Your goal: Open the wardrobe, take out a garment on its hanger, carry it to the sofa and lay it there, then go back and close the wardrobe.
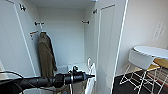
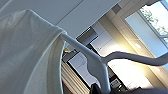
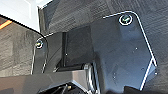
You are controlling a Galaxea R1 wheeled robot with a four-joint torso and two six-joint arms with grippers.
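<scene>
The wardrobe (image 1: 65, 32) stands open in front of me, its white right door (image 1: 106, 37) swung out. My left arm reaches in low from the left, and its gripper (image 1: 92, 75) sits at the white hanger (image 1: 91, 68) near the wardrobe's right edge. The left wrist view shows that hanger (image 2: 82, 51) close up, its other shoulder arm running down into the gripper (image 2: 100, 90), which is shut on it. The garment (image 2: 25, 50), a thin white T-shirt, drapes over the hanger's shoulder. In the right wrist view there is dark carpet (image 3: 75, 15) below the arm.
An olive-brown jacket (image 1: 46, 55) hangs inside the wardrobe at the left. To the right stand a round white table (image 1: 152, 51), a white wire-legged chair (image 1: 140, 60) and a yellow-seated chair (image 1: 160, 62) on dark carpet (image 1: 125, 86).
</scene>
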